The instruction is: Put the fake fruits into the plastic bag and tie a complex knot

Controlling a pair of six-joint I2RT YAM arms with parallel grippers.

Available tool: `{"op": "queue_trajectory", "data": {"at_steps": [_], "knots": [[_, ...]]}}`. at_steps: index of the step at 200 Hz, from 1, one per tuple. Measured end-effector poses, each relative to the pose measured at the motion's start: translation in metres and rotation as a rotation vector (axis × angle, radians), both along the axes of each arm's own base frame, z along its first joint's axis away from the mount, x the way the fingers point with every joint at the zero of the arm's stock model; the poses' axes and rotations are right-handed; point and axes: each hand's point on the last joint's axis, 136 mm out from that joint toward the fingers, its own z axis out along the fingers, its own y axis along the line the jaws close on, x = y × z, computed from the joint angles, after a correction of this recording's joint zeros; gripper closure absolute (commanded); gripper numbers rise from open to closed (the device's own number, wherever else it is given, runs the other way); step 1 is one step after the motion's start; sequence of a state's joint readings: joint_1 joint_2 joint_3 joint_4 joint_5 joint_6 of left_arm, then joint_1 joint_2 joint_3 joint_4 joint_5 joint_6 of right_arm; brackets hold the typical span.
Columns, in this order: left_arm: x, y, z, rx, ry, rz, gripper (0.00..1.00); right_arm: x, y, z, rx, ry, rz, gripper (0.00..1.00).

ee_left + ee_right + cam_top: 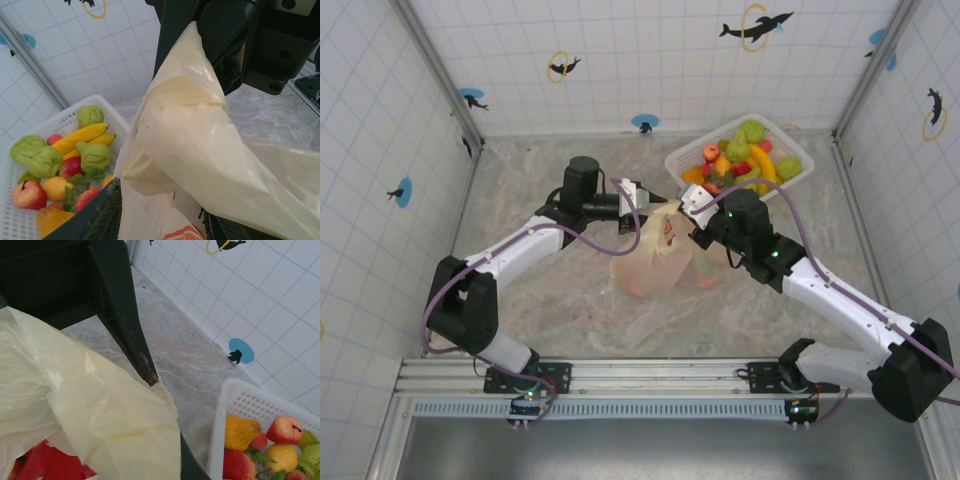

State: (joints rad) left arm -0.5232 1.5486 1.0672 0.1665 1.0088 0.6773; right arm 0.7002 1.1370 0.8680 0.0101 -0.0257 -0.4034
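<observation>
The cream-yellow plastic bag (660,258) lies mid-table, its top pulled up between both grippers. My left gripper (665,205) is open; its fingers (95,217) stand apart with bag film (200,140) hanging between them. My right gripper (688,208) meets it from the right and is shut on a bunched handle of the bag (115,425), beside one dark finger (192,467). Red and orange shapes (40,465) show through the film; I cannot tell fruit from print. Several fake fruits (745,150) lie in the basket. No knot is visible.
The white lattice basket (685,160) stands at the back right, close behind both grippers, with its rim (235,400) just right of the bag. Tiled walls close in the table on three sides. Bare marble table (540,290) lies left of the bag.
</observation>
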Motion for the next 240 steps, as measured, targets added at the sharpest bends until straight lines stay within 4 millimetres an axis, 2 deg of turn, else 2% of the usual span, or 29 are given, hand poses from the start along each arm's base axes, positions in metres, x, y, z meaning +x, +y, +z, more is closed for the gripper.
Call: {"op": "queue_trajectory", "data": {"at_steps": [36, 85, 124, 147, 159, 181, 200, 224, 240], "knots": [[-0.001, -0.002, 0.0, 0.001, 0.008, 0.004, 0.6, 0.0, 0.001, 0.002, 0.009, -0.003, 0.004, 1.0], [0.003, -0.002, 0.003, -0.008, 0.02, 0.025, 0.71, -0.002, 0.003, 0.002, 0.016, 0.003, 0.015, 1.0], [0.005, -0.003, 0.005, -0.012, 0.029, 0.037, 0.85, -0.004, 0.005, 0.002, 0.02, 0.008, 0.029, 1.0], [0.007, -0.003, 0.006, -0.014, 0.032, 0.045, 1.0, -0.005, 0.005, 0.001, 0.021, 0.011, 0.036, 1.0], [0.007, -0.003, 0.006, -0.015, 0.029, 0.048, 1.0, -0.005, 0.006, 0.002, 0.022, 0.011, 0.038, 1.0], [0.009, -0.003, 0.006, -0.013, 0.028, 0.056, 1.0, -0.005, 0.005, 0.001, 0.02, 0.015, 0.038, 0.82], [0.01, -0.003, 0.005, -0.011, 0.029, 0.064, 1.0, -0.007, 0.003, 0.001, 0.021, 0.021, 0.043, 0.62], [0.011, -0.003, 0.005, -0.011, 0.045, 0.071, 1.0, -0.014, -0.006, 0.014, 0.056, 0.02, 0.041, 0.36], [0.011, -0.003, 0.005, -0.011, 0.059, 0.074, 1.0, -0.021, -0.016, 0.028, 0.094, 0.018, 0.033, 0.25]]}}
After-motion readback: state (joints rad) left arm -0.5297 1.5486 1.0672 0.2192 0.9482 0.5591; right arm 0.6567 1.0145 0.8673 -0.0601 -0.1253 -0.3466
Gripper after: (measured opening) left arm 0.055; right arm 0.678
